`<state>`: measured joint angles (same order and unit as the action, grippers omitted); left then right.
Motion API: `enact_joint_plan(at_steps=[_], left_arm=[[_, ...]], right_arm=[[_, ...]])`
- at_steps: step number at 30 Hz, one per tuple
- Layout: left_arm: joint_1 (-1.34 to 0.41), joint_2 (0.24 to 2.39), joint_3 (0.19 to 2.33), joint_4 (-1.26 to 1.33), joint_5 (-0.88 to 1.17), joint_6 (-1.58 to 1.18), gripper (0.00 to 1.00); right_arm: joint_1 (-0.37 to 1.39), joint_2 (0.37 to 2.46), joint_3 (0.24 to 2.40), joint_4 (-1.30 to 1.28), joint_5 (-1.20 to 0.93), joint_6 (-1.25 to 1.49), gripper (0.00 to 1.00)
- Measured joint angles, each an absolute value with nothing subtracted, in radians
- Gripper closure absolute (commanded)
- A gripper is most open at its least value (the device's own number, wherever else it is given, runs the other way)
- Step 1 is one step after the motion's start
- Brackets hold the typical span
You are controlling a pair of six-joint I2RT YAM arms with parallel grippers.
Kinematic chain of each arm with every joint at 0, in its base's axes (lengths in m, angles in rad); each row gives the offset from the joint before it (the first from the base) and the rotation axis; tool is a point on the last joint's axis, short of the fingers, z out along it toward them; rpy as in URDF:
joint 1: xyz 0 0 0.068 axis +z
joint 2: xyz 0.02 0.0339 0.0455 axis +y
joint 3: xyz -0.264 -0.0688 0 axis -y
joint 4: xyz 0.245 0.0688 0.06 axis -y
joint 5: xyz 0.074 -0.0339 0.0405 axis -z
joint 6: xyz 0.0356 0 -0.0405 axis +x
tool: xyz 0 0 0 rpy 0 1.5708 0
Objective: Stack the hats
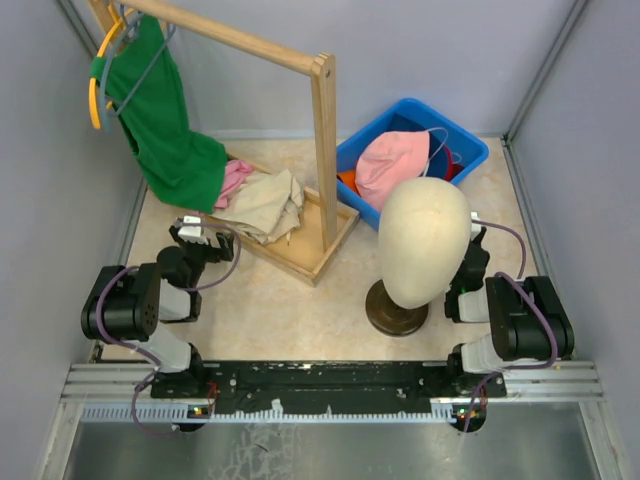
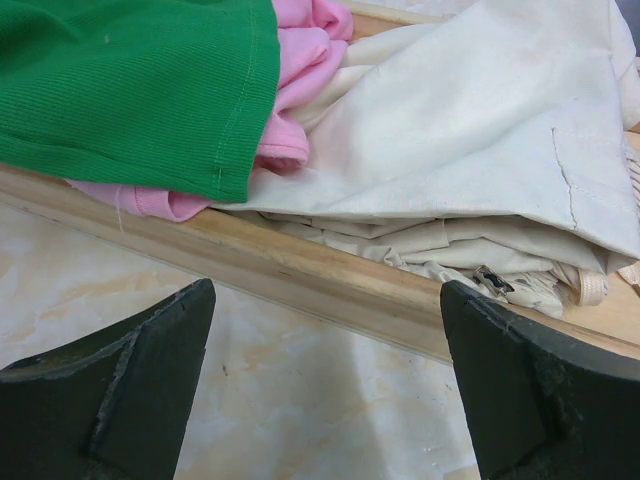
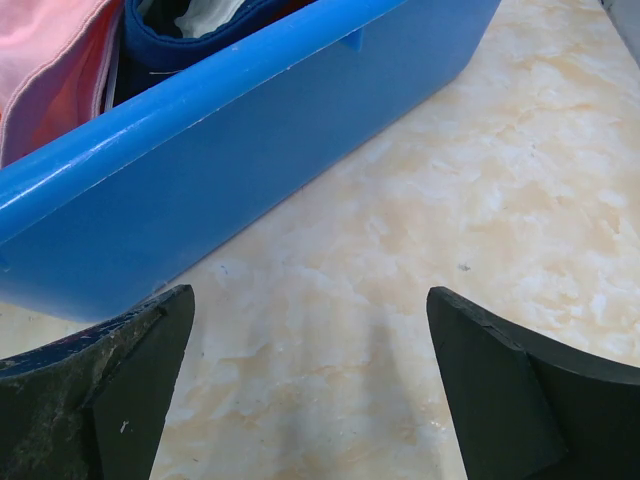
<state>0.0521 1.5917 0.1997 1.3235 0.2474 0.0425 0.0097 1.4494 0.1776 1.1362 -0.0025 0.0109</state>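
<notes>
Two pincers are gaping empty: the left gripper [image 2: 328, 300] is facing a beige cloth [image 2: 450, 150], the right gripper [image 3: 310, 320] the blue bin [image 3: 250, 150]. The pink hat [image 3: 40, 60] is lying inside, ahead-left of the right gripper — rising over the wall first is looking wise.

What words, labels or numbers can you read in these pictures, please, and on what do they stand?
No text can be read.
On the beige cloth, a dark tag: marks too small to read.
On the blue bin, pink hat and head: no print in view.
</notes>
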Motion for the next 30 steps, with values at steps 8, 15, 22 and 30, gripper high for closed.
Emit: enact_joint_plan(at_steps=[8,15,22,30], left_arm=[[0.047,1.592,0.213,1.306,0.239,0.043,0.01],[0.046,1.444,0.335,1.007,0.132,0.000,0.01],[0.046,1.360,0.674,0.625,0.106,-0.087,0.01],[0.046,1.504,0.949,0.290,0.214,-0.184,0.01]], right_arm=[[0.009,1.449,0.178,1.135,-0.001,0.014,0.01],[0.006,1.317,0.243,0.904,0.050,0.035,0.01],[0.005,1.087,0.612,0.429,0.146,0.099,0.01],[-0.026,1.287,1.040,-0.010,0.075,0.274,0.01]])
